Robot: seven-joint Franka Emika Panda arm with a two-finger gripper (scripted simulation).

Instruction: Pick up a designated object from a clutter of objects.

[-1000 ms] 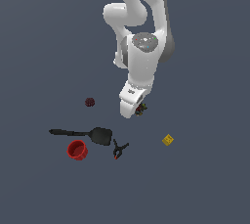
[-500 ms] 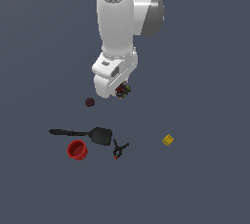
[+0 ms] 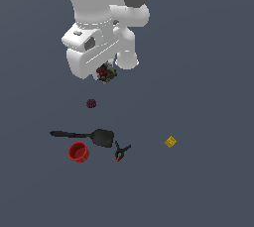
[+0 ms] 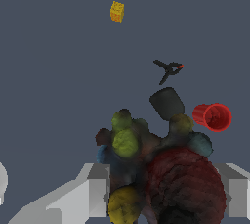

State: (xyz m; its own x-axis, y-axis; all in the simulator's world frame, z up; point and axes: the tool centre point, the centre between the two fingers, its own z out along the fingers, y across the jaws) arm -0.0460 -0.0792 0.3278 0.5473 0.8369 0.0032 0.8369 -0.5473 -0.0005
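So the gripper [image 3: 105,74] is pinching the multicoloured lump [image 3: 105,73] and it's well up off the floor [image 3: 208,72], tucked right under the big white arm [image 3: 99,28] in the exterior view. In the wrist view the lump [image 4: 156,169] fills the space between the 2 grey fingers [image 4: 97,189], one on each side of it, and you can make out yellow-green, blue and dark red knobs all over it. Everything else is down on the floor. Taking the black spatula [image 3: 87,135] as the middle of a clock face in the exterior view: the dark-red ball [image 3: 91,103] sits at about 12 o'clock, a bit apart from it, the red cup [image 3: 78,151] is just beside it at about 7 o'clock, lying on its side with the mouth showing, and the black clamp [image 3: 120,151] is near the blade end at about 4 o'clock. The yellow cube [image 3: 170,141] is off on its own at 3 o'clock, well apart from the rest. Wrist view also catches the cube [image 4: 117,11], the clamp [image 4: 168,69] with its little red tip, the cup [image 4: 213,117] and the spatula blade [image 4: 166,102] peeking out behind the lump.
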